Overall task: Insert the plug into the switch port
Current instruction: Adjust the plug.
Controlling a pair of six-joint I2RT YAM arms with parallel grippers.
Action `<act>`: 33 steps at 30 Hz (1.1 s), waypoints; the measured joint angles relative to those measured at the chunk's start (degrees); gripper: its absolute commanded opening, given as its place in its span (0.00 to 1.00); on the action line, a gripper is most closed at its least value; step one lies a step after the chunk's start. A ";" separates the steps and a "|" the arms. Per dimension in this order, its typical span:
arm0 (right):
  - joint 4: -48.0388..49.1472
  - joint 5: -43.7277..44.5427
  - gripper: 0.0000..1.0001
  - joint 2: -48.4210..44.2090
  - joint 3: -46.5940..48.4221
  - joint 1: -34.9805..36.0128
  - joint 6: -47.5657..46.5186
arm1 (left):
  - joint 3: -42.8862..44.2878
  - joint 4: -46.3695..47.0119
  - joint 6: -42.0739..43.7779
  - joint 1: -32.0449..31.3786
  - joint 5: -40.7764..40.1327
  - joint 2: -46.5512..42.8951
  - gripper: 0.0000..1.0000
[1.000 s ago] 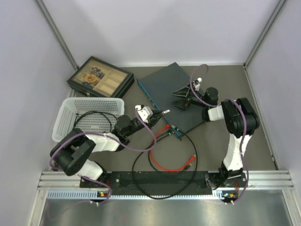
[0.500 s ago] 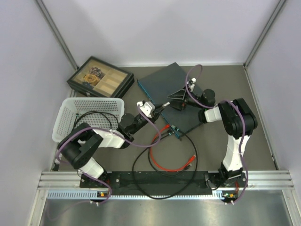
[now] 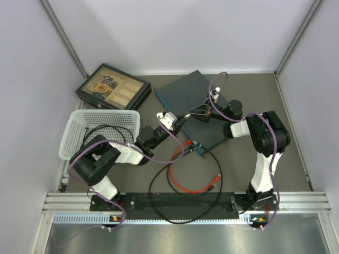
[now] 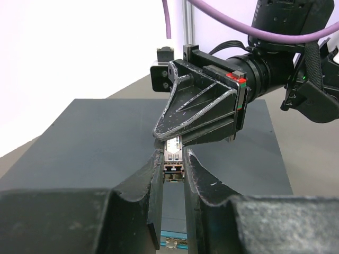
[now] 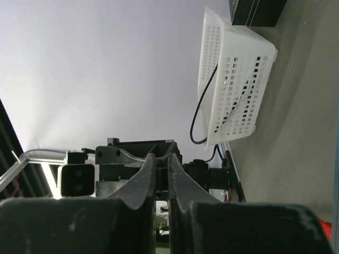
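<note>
One switch (image 3: 183,91), one basket (image 3: 106,112), one box (image 3: 100,100).

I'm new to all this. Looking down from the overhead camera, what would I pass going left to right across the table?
White basket → switch → right arm. The black tray box, the cables and both grippers overlap these, so they are left out.

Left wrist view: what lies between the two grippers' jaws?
A small metal plug, over the switch: jaws of the left gripper hold its near end, those of the right gripper shut just above its far end. Seen in left wrist view.
</note>
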 measured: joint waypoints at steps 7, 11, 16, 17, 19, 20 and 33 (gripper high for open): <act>0.00 -0.90 0.00 -0.07 0.02 0.09 -0.28 | 0.46 -6.43 3.98 0.00 2.14 -3.08 0.38; 0.04 -1.16 0.00 -0.37 0.02 0.35 -0.31 | 3.10 -19.98 9.31 0.00 3.13 -7.85 0.50; 0.04 -1.20 0.00 -0.37 0.02 0.35 -0.55 | 8.63 -34.49 14.16 0.00 3.19 -10.12 0.57; 0.02 -1.20 0.00 -0.37 0.02 0.35 -0.72 | 9.31 -36.63 14.67 0.00 3.19 -10.36 0.57; 0.02 -1.25 0.00 -0.39 0.00 0.35 -1.22 | 10.10 -40.15 15.19 0.00 2.97 -10.73 0.55; 0.02 -1.27 0.00 -0.42 0.02 0.37 -1.62 | 10.43 -41.53 15.39 0.00 2.97 -10.75 0.53; 0.02 -1.33 0.00 -1.46 0.02 0.63 -5.79 | 11.74 -48.00 15.08 -0.02 2.80 -10.73 0.43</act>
